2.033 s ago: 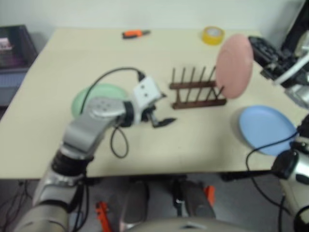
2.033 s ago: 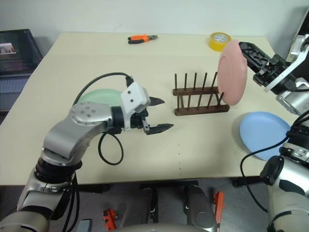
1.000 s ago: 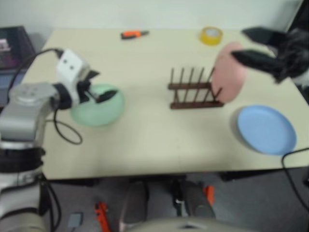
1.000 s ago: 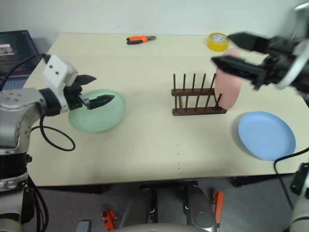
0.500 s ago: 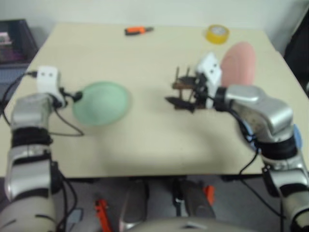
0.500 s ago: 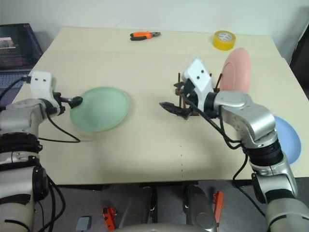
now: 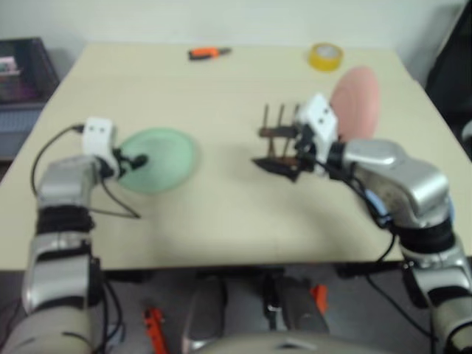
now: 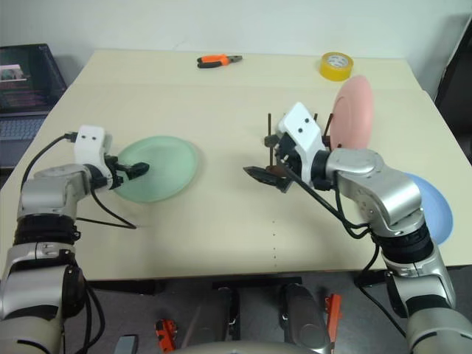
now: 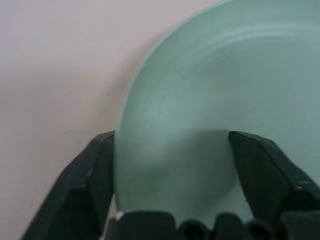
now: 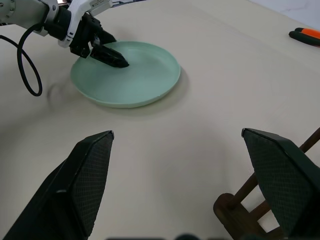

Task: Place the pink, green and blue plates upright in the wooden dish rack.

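Head and wrist views of a beige table. The round, shallow, mint-green matte plate lay flat on the robot's left part of the table. The left gripper reached over its near-left rim; in the left wrist view the two black fingers stood apart on either side of the rim, spread and not yet clamped, so the plate was straddled rather than held.

The pale pink round plate stood upright at the far-right end of the small dark brown wooden dish rack, whose thin pegs rose just behind the right gripper. That gripper hovered above bare table in front of the rack, its fingers spread wide and grasping nothing. The light blue round plate lay flat near the right edge, partly hidden by the right arm.

Handling, as a judgement: the green plate looked light and rigid, with a smooth matte face that could slide on the tabletop when pushed. Lying flat, it offered only its raised rim; the fingers probably needed one tip under the lip and one above, closing firmly enough that the plate would not pivot when tilted upright.

Orange-handled pliers and a yellow tape roll lay at the far edge.
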Controlling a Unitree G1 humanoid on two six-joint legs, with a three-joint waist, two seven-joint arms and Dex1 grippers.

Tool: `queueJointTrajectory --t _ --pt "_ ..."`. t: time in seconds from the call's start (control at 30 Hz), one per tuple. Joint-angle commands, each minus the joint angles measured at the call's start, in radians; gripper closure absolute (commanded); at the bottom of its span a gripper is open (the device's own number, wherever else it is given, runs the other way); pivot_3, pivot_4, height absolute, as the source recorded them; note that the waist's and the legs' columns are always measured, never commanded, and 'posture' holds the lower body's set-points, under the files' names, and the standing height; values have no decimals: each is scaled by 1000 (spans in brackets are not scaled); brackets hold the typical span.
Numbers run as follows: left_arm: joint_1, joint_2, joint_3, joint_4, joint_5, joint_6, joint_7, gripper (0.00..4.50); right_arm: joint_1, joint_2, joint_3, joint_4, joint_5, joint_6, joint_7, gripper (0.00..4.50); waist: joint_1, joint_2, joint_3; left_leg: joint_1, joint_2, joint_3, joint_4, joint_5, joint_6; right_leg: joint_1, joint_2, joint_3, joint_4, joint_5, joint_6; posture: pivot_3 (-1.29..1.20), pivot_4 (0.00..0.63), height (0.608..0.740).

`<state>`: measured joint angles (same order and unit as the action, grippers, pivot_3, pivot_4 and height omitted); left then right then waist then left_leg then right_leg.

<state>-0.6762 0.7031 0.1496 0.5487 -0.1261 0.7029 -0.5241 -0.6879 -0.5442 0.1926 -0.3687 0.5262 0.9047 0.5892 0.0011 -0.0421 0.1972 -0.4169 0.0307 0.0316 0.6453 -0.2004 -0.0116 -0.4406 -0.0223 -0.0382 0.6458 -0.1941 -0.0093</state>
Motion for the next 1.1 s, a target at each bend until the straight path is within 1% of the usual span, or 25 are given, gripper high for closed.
queueJointTrajectory --t 0.03,0.17,0.3,0.5,0.8,0.97,1.1 --pt "26 -18 -1 -28 -6 40 12 1890 -13 -1 -7 -31 -14 -11 12 0 1 0 0 0 0 0 0 0 0 0 0 0 0 0 0 0 150 740" --pt "37 -31 20 -53 -16 66 29 3318 -25 1 -10 -16 -24 -21 24 0 3 0 0 0 -1 1 0 0 0 0 -1 1 -1 0 1 0 150 740" --pt "56 -61 37 -91 -23 89 61 4491 -33 1 -12 -8 -41 -27 38 0 7 0 -1 0 -1 0 0 0 0 0 -1 0 0 0 1 0 150 740" --pt "63 -85 77 -177 -57 139 82 4491 -31 12 -12 -16 -46 -26 42 0 8 0 -1 1 -1 -1 0 0 0 1 -1 0 0 0 1 0 150 740" --pt "12 -66 85 -201 -73 154 80 4491 -16 23 6 -23 -72 -54 49 0 7 0 -1 0 -1 0 0 0 0 1 -1 0 -1 0 1 0 150 740" --pt "-23 -33 49 -232 -52 144 72 4491 -17 25 49 0 -129 -118 62 0 7 0 -1 -1 0 0 0 0 0 0 0 -1 -1 0 1 0 150 740" --pt "-76 -32 41 -284 -64 168 80 4491 -32 59 89 43 -177 -182 74 0 5 -1 0 -1 0 0 0 0 0 0 0 -1 -1 0 1 0 150 740"
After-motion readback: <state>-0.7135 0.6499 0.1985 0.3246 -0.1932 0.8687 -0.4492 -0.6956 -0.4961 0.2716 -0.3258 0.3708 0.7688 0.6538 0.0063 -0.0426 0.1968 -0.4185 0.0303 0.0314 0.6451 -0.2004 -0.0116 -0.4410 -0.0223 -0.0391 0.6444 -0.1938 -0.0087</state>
